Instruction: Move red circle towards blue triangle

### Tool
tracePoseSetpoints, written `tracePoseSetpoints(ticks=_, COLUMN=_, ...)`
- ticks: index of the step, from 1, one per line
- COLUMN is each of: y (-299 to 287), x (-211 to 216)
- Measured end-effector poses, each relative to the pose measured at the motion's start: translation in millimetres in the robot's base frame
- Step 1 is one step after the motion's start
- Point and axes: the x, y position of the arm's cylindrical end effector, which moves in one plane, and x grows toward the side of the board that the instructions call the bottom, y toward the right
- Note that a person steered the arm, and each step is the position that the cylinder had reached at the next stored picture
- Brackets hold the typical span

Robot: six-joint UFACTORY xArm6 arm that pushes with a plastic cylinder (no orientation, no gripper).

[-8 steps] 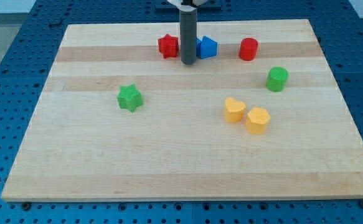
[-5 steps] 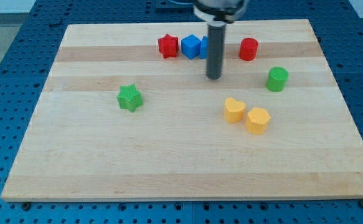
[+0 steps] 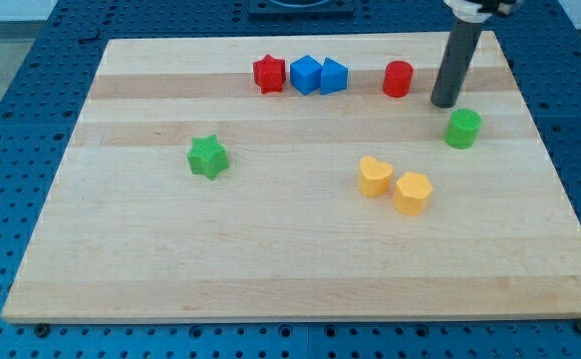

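Note:
The red circle stands near the view's top, right of centre. The blue triangle is to its left, touching a blue cube. My tip rests on the board just right of the red circle and a little lower, a small gap apart. The green cylinder lies just below and right of my tip.
A red star sits left of the blue cube. A green star lies at the view's left-centre. Two yellow blocks touch each other right of centre. The board's right edge is close by.
My tip swept from between the red star and blue blocks to the right, ending right of the red circle. The green cylinder shifted slightly right and down.

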Motion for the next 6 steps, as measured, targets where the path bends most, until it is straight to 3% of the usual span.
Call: tracePoseSetpoints(ticks=6, y=-63.4, x=-29.8)
